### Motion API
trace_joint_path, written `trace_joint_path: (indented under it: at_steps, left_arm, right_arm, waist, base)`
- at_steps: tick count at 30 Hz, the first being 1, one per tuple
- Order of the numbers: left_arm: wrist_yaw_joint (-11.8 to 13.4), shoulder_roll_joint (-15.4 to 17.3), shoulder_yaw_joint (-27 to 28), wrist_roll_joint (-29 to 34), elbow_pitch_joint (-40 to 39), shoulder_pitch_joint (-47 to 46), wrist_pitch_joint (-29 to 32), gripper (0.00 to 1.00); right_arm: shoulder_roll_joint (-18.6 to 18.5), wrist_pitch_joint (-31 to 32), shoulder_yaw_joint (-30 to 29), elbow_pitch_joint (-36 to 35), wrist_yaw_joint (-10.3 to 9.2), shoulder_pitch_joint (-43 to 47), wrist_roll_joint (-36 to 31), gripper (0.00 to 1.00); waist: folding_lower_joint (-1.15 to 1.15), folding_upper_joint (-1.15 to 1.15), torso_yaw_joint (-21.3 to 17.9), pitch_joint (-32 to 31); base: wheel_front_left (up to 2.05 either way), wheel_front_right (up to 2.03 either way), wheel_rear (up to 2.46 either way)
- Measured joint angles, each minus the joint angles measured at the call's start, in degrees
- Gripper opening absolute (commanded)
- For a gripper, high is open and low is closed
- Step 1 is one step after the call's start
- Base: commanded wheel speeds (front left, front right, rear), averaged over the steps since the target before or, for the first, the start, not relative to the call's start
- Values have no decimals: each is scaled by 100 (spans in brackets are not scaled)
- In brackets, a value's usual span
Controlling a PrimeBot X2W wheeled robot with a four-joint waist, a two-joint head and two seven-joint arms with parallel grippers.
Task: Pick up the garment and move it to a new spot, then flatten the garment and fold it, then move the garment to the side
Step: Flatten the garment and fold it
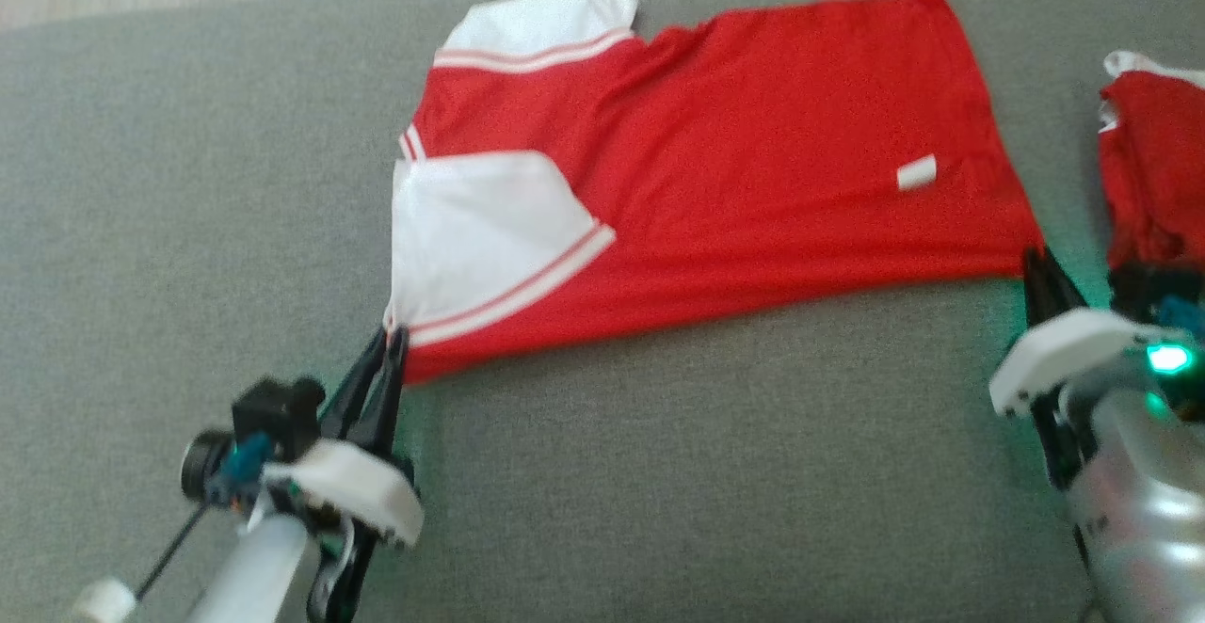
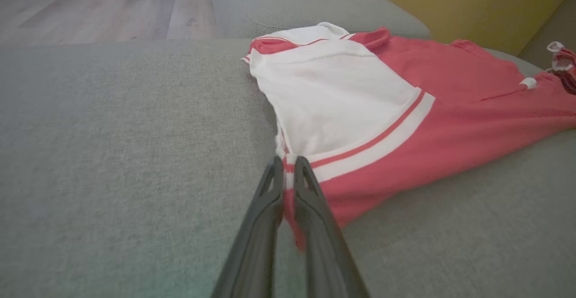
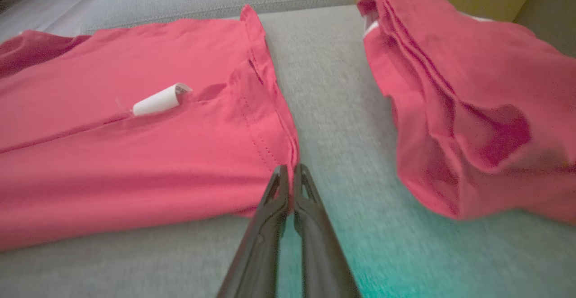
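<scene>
Red-and-white jersey (image 1: 753,162) flat on grey cushion (image 1: 706,472), spanning from one set of jaws to the other | left gripper (image 1: 395,333) clamped on sleeve-side corner, cloth pinched between tips | right gripper (image 1: 1036,256) closed tight, seemingly on hem corner | paired corner grips likely for pulling near edge straight

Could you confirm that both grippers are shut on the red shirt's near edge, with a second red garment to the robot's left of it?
Not quite: the head view shows the second red garment lying to the robot's right of the red shirt. The left gripper and right gripper are indeed shut on its near edge.
</scene>
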Motion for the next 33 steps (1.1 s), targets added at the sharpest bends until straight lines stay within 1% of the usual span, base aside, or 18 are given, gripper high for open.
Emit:
trace_joint_path:
  at_steps: [6, 10, 13, 14, 17, 22, 23, 24, 25, 26, 27, 33]
  left_arm:
    - [133, 171, -23, 41, -321, 778, -73, 0]
    - [231, 209, -57, 41, -623, 1158, -92, 0]
    - [282, 209, -112, 30, -776, 1444, -91, 0]
    - [302, 209, -175, 27, -835, 1665, -91, 0]
    - [378, 208, -222, 15, -903, 1963, -91, 0]
    - [433, 221, -332, 41, -934, 2087, -92, 0]
    - [433, 221, -344, 41, -933, 2086, -101, 0]
    - [433, 222, -352, 42, -928, 2084, -103, 9]
    - [433, 225, -361, 47, -915, 2084, -122, 27]
    - [433, 230, -371, 66, -891, 2081, -126, 76]
    - [436, 243, -372, 93, -850, 2080, -145, 100]
    - [426, 315, -387, 94, -798, 1927, -131, 100]
  right_arm:
    - [-325, -21, 371, -414, 1, 821, 337, 0]
    - [-483, -36, 511, -799, 1, 1363, 537, 0]
    - [-531, -36, 544, -1062, 1, 1778, 660, 0]
    - [-542, -36, 542, -1238, 1, 2061, 724, 0]
    - [-539, -29, 483, -1523, 1, 2415, 777, 0]
    - [-527, 157, 325, -1941, 1, 2768, 771, 0]
    - [-514, 205, 271, -2012, 1, 2813, 743, 27]
    - [-503, 246, 232, -2104, 1, 2867, 712, 65]
    - [-489, 270, 176, -2176, 1, 2915, 675, 100]
    - [-476, 288, 99, -2257, 1, 2969, 641, 100]
    - [-471, 321, 33, -2323, 1, 3019, 615, 100]
    - [-448, 447, -181, -2987, 0, 3337, 425, 100]
  waist:
    - [-1, 0, -54, -312]
    - [-1, 0, -58, -472]
    - [-1, 0, -56, -564]
    - [-1, 0, -58, -623]
    - [-1, 0, -70, -694]
    - [-1, 0, -93, -767]
    - [-1, 0, -92, -784]
    - [-1, 0, -94, -802]
    - [-1, 0, -95, -818]
    - [-1, 0, -97, -831]
    - [-1, 0, -100, -839]
    - [0, 0, -154, -841]
  base:
    - [0, 0, 0]
    - [0, 0, 0]
    - [0, 0, 0]
    - [0, 0, 0]
    - [0, 0, 0]
    - [0, 0, 0]
    - [0, 0, 0]
    - [0, 0, 0]
    - [0, 0, 0]
    - [0, 0, 0]
    - [0, 0, 0]
    - [0, 0, 0]
